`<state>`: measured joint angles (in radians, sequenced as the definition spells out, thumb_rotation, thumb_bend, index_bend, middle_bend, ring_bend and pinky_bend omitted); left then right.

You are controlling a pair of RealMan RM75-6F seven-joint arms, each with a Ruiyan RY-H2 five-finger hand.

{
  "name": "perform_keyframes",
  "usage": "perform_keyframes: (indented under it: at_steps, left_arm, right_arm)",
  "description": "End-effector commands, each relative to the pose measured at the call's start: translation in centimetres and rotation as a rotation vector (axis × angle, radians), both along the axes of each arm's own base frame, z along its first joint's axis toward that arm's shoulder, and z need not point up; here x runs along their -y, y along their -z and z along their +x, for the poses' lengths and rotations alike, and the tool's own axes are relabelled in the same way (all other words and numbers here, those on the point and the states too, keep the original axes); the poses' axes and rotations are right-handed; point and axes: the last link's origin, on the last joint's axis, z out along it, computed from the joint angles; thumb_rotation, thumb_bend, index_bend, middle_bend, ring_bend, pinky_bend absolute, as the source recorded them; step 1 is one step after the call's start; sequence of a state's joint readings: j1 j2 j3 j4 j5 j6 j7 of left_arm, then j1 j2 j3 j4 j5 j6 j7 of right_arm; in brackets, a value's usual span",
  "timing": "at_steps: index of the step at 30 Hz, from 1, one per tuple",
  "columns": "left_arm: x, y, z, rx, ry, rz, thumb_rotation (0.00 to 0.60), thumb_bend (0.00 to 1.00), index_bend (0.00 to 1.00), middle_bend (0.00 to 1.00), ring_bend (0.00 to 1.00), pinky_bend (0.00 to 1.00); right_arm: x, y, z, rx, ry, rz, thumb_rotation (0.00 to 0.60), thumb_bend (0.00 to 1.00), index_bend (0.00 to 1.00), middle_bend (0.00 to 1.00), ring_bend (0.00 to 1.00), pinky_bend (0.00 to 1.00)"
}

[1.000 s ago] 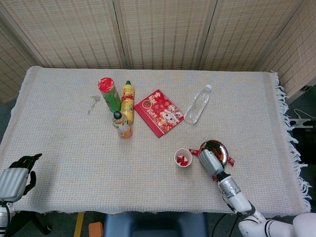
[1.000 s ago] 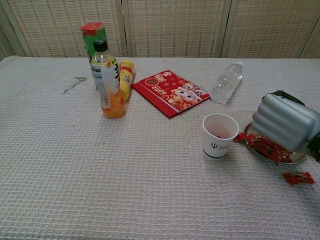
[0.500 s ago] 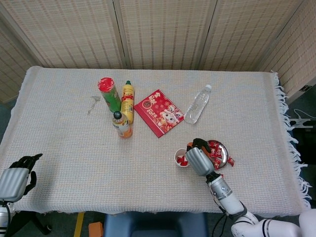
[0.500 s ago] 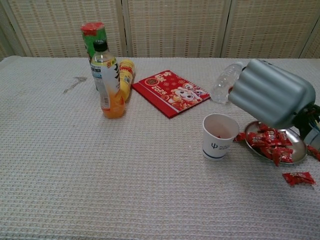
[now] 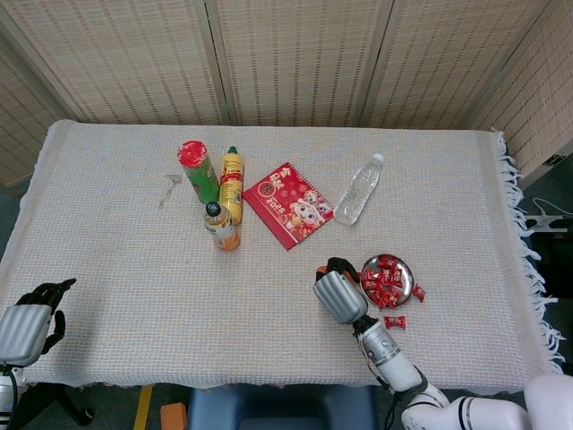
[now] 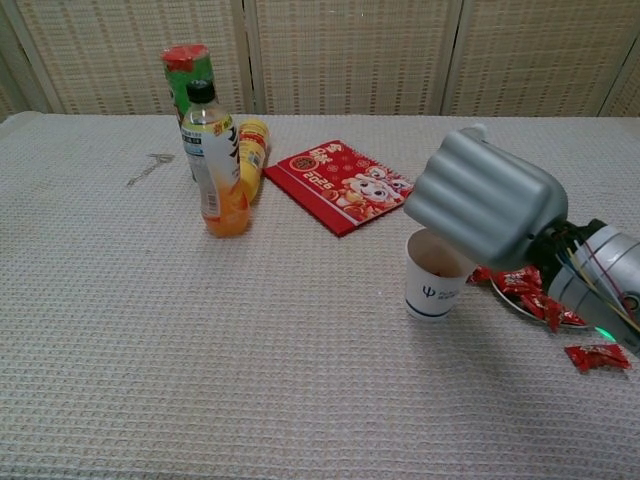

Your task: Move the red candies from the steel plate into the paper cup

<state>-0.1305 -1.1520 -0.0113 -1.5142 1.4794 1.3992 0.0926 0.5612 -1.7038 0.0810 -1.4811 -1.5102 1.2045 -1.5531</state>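
Nearest the robot, the left robot hand [image 5: 27,324] rests at the desk's [image 5: 116,269] front left corner with dark fingers loosely apart and holding nothing, while one loose red candy [image 6: 596,356] lies on the cloth near the front right. The right robot hand [image 6: 487,212] hangs directly over the paper cup [image 6: 432,290], its back to both cameras, so I cannot tell whether its fingers pinch anything. Just right of the cup sits the steel plate [image 5: 400,262] heaped with red candies [image 5: 383,279]; farther back stand bottles [image 6: 214,165], a red booklet [image 6: 342,183] and a lying clear bottle [image 5: 357,190].
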Motion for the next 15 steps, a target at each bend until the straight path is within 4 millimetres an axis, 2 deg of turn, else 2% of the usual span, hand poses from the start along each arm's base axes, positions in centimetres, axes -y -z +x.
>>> perform_keyframes:
  at_steps: [1, 9, 12, 15]
  left_arm:
    - [-0.01, -0.05, -0.02, 0.001, 0.000, 0.000, 0.600, 0.75, 0.15, 0.23, 0.18, 0.33]
    - [0.05, -0.15, 0.00, 0.007, 0.003, -0.001, 0.600, 0.75, 0.15, 0.23, 0.18, 0.33]
    - [0.06, -0.20, -0.03, 0.008, 0.003, -0.001, 0.600, 0.75, 0.15, 0.23, 0.18, 0.33]
    - [0.02, -0.20, -0.06, 0.009, 0.002, -0.002, 0.600, 0.75, 0.15, 0.23, 0.18, 0.33]
  right_arm:
    - [0.05, 0.32, 0.24, 0.025, 0.000, 0.014, 0.600, 0.75, 0.99, 0.87, 0.58, 0.88]
    - [-0.06, 0.74, 0.44, 0.041, 0.000, 0.036, 0.600, 0.75, 0.92, 0.87, 0.58, 0.88]
    - [-0.10, 0.72, 0.48, 0.047, -0.006, 0.044, 0.600, 0.75, 0.86, 0.85, 0.58, 0.88]
    - [-0.16, 0.54, 0.39, 0.056, -0.013, 0.050, 0.600, 0.75, 0.76, 0.78, 0.58, 0.88]
